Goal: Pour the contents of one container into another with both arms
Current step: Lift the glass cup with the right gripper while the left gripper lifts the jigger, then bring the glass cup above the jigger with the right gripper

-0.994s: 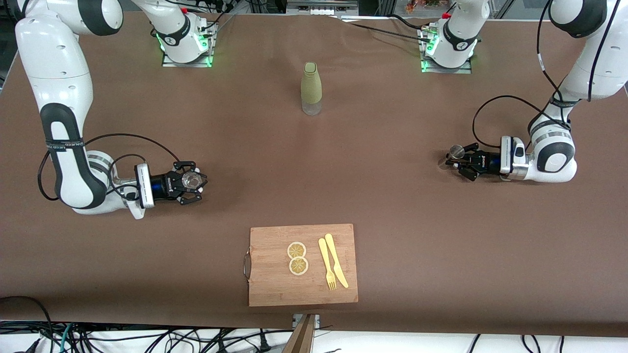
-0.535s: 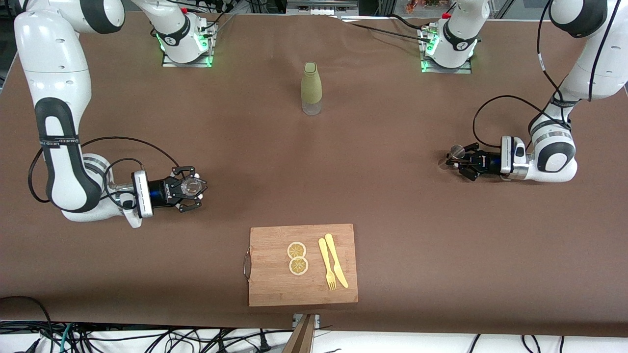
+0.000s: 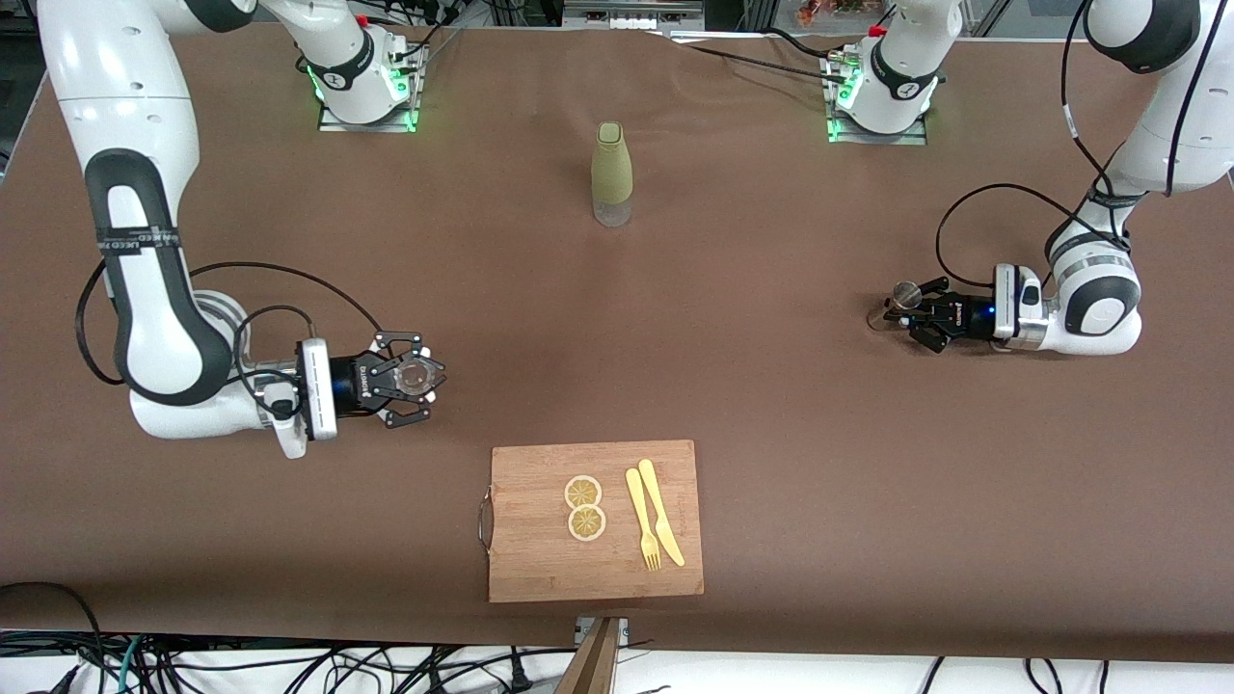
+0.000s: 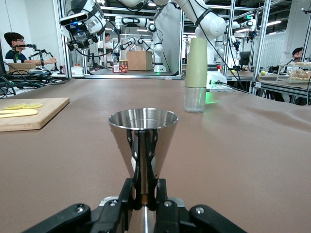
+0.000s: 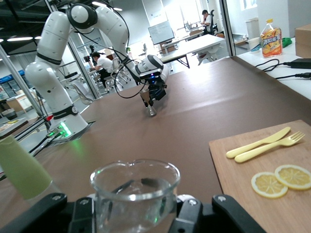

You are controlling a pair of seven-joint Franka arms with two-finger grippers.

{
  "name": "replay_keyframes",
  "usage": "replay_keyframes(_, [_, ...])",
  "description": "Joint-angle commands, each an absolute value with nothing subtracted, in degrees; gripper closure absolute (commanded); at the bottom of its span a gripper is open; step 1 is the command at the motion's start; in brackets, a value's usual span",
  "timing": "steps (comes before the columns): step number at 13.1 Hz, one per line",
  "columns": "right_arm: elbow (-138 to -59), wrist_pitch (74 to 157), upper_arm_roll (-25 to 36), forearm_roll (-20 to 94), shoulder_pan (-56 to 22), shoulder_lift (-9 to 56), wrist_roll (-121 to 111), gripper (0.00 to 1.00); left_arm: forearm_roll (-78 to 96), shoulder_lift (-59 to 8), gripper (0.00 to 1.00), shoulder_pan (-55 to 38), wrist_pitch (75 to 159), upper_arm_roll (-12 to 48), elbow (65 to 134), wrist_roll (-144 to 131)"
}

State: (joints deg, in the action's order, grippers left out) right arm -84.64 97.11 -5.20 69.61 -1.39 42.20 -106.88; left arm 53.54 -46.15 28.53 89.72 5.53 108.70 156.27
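A small silver jigger (image 3: 902,292) stands upright in my left gripper (image 3: 907,307), whose fingers are shut on its narrow waist (image 4: 144,187), low over the table at the left arm's end. In the left wrist view its open upper cone (image 4: 143,127) fills the centre. My right gripper (image 3: 416,378) is shut on the small clear glass tumbler (image 3: 415,376), well above the table toward the right arm's end. The tumbler (image 5: 135,190) is upright between the black fingers (image 5: 190,213). My left gripper (image 5: 153,93) shows farther off in the right wrist view.
A tall olive-green bottle (image 3: 611,173) with a clear base stands mid-table near the bases. A wooden cutting board (image 3: 540,569) lies near the front edge, with two lemon slices (image 3: 584,507) and a yellow fork and knife (image 3: 654,525). Bare brown table lies between the grippers.
My right arm has carried the tumbler toward the table's middle and the cutting board. My left gripper with the jigger has stayed almost still.
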Motion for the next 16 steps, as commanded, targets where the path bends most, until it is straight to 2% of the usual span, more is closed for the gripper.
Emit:
replay_keyframes(1, [-85.5,104.0,-9.0,70.3,-2.5,40.4,-105.1,0.96,56.3,-44.7,1.0,28.3,88.5,5.7,109.1,156.9])
replay_keyframes(4, [-85.4,109.6,-10.3,70.4,-5.5,39.8,-102.9,0.96,59.8,-43.9,1.0,26.8,88.9,7.1,108.9,151.9])
replay_keyframes(7, [-85.3,109.8,-11.4,70.3,-5.4,39.6,-100.6,0.96,65.6,-43.5,1.0,22.9,90.4,7.6,108.9,148.9])
replay_keyframes(13, [-85.3,109.0,-11.3,70.2,-5.2,39.5,-100.2,0.96,79.3,-43.2,1.0,12.1,99.0,7.7,108.9,142.1])
replay_keyframes(16, [-85.3,108.9,-11.2,70.2,-4.8,38.6,-100.0,0.96,86.0,-43.3,1.0,8.6,103.3,10.1,109.1,141.9])
